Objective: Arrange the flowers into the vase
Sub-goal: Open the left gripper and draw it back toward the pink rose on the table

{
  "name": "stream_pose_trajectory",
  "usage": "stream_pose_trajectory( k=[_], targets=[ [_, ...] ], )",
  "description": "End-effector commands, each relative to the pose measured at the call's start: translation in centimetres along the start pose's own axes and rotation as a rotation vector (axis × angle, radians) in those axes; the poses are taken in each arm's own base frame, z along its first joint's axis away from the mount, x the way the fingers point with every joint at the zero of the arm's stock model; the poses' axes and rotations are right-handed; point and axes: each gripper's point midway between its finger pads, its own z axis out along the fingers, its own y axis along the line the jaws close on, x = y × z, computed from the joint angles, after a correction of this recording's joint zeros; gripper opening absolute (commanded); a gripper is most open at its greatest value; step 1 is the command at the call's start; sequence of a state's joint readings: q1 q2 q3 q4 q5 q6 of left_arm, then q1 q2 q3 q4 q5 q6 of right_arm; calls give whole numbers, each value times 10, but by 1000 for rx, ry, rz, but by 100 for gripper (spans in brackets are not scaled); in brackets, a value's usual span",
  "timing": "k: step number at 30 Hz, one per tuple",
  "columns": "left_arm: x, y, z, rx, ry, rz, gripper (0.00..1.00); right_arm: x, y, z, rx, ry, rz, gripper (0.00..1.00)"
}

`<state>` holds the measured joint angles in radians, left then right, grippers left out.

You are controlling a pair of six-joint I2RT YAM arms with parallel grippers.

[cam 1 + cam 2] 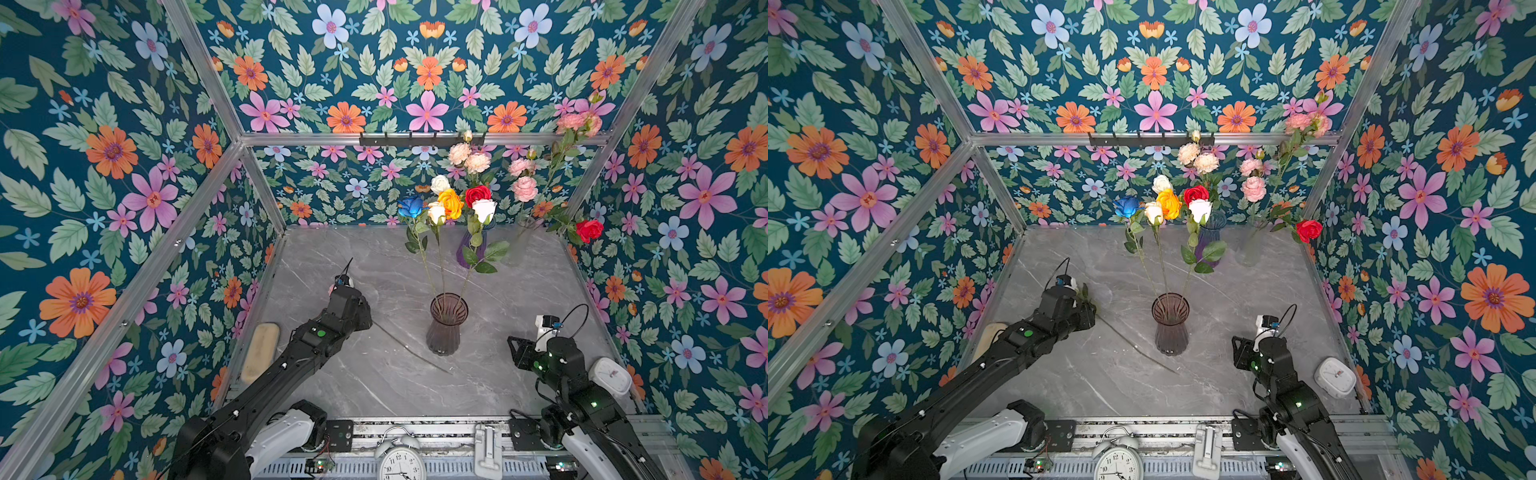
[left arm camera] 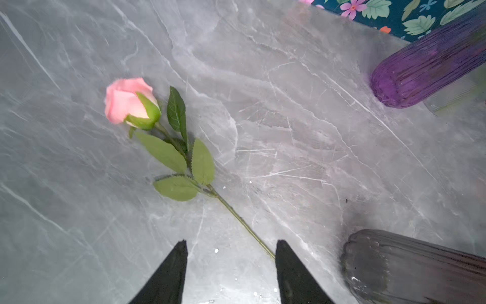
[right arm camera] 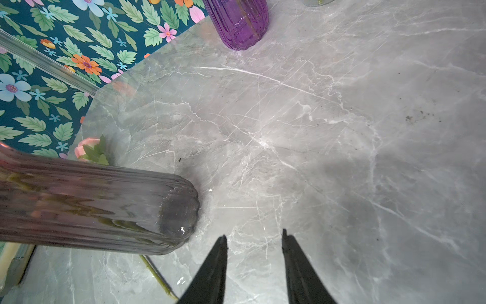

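Rose (image 2: 128, 101) on table (image 2: 315, 131), stem (image 2: 242, 221) running beneath left hand (image 2: 232, 243).

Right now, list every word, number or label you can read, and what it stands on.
"11", "12", "1": dial of the twin-bell alarm clock; lower dial cut off by the frame edge.
White clock: red mark, too small to read.
Nothing else legible.

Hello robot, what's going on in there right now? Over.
Left hand open over pink rose stem; right hand open, empty. Rose flat on table. Grey vase close beside stem.
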<state>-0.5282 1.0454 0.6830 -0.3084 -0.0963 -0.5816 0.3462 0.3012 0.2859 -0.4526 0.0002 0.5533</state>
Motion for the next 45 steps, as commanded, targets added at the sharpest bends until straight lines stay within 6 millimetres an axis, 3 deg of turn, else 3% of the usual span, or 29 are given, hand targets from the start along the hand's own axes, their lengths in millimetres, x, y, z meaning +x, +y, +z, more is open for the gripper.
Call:
stream_pose_trajectory(
  k=[1, 6, 11, 20, 45],
  targets=[
    [-12, 2, 10, -13, -67, -194, 58, -3, 4, 1, -17, -8, -8, 38],
    [-3, 35, 27, -268, -6, -312, 52, -2, 5, 3, -16, 6, -11, 38],
    [20, 43, 51, -394, 131, -337, 52, -2, 6, 1, -29, -7, -13, 38],
    [50, 42, 82, -435, 256, -392, 52, -2, 7, -1, -43, -15, -14, 38],
    [75, 15, 103, -423, 392, -525, 51, -3, 8, -2, -48, -21, -17, 38]
  ],
)
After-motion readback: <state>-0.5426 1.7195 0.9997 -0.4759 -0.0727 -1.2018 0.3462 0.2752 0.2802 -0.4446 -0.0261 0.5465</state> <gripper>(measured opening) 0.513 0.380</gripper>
